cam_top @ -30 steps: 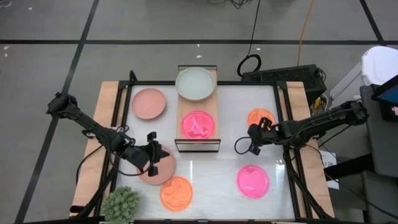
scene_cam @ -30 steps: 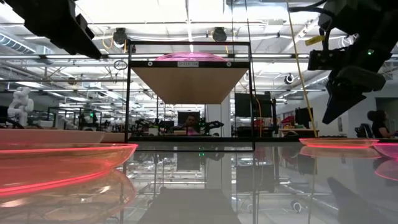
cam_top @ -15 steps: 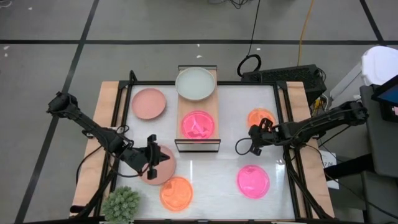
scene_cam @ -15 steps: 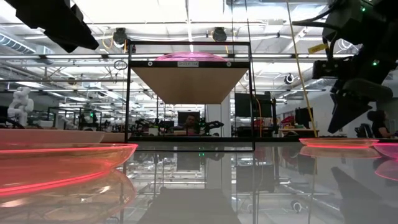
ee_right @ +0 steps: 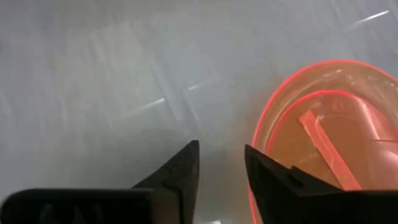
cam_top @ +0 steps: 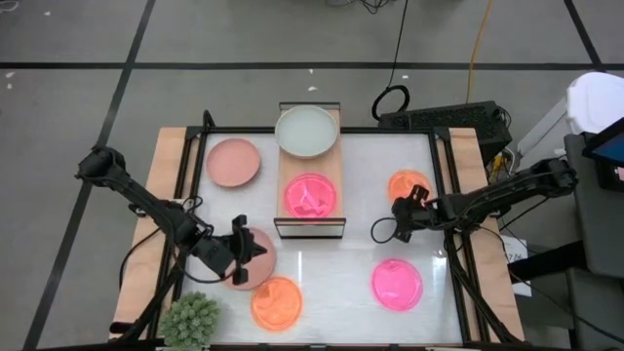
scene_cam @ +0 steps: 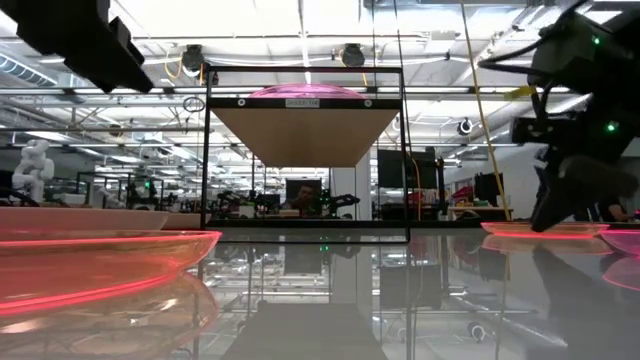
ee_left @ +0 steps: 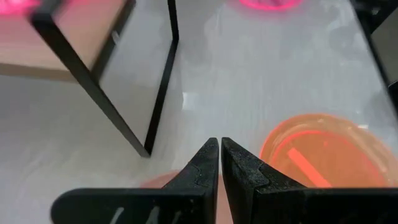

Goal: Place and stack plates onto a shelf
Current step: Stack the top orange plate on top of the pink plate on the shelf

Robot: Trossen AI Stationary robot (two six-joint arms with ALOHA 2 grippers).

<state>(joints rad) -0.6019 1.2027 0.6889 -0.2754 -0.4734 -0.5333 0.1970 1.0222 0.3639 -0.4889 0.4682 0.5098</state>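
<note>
The right end effector (cam_top: 399,212) hangs over the table (cam_top: 361,156) just beside the small orange plate (cam_top: 409,184) on the right side. Its fingers (ee_right: 180,171) now stand apart with a clear gap and hold nothing; the right wrist view shows that orange plate (ee_right: 329,137) close ahead of the tips, untouched. A second ago this end effector was a little nearer the shelf, and in the low view it stood higher; it now sits lower (scene_cam: 560,200), close to the plate's rim (scene_cam: 545,229).

The left end effector (cam_top: 241,249) is over the dusty pink plate (cam_top: 255,261) at the front left. In the left wrist view its fingers (ee_left: 205,168) are pressed almost together with only a thin slit between them; I cannot tell from the pictures whether they pinch the plate's edge. It has shifted slightly toward the table's front edge since a second ago.

The shelf (cam_top: 310,166) stands at the middle back of the table, unchanged: a pale green plate (cam_top: 306,131) on its far end, a hot pink plate (cam_top: 311,197) on its near end. Another dusty pink plate (cam_top: 233,161) lies left of the shelf, an orange plate (cam_top: 277,302) at the front left beside the spiky green plant ball (cam_top: 191,319), and a hot pink plate (cam_top: 397,284) at the front right.
</note>
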